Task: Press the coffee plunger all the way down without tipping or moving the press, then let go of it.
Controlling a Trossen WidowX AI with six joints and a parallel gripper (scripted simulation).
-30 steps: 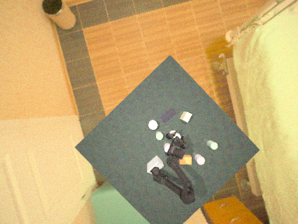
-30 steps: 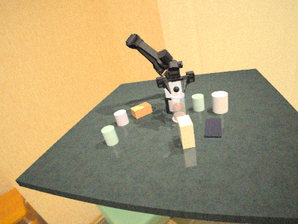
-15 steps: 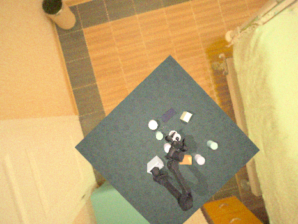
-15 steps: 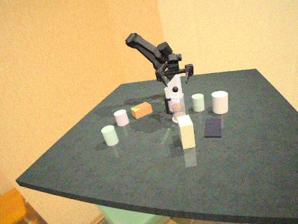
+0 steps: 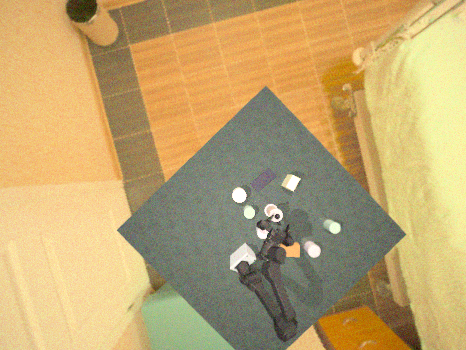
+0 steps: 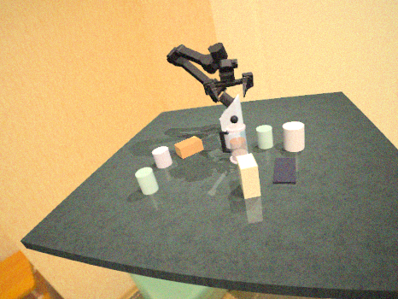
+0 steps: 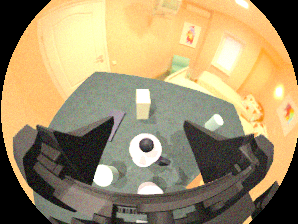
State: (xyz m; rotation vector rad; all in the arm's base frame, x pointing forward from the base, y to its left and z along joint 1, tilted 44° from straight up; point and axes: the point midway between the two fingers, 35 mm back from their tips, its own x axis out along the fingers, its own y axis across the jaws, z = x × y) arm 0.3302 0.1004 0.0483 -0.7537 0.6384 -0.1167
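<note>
Tool (image 5: 275, 231) (image 6: 228, 91) (image 7: 149, 121) above round black knob (image 5: 277, 216) (image 6: 234, 119) (image 7: 146, 145)

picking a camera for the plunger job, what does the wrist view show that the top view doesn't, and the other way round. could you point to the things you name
Only the wrist view: a closed door (image 7: 75, 50) and wall pictures (image 7: 191, 35) (image 7: 288, 111).

Only the top view: the grey-white block (image 5: 242, 257) and the orange drawer unit (image 5: 357, 327).

Both: the press's black knob (image 5: 277, 216) (image 7: 146, 145) and the open gripper (image 5: 276, 231) (image 7: 149, 121).
</note>
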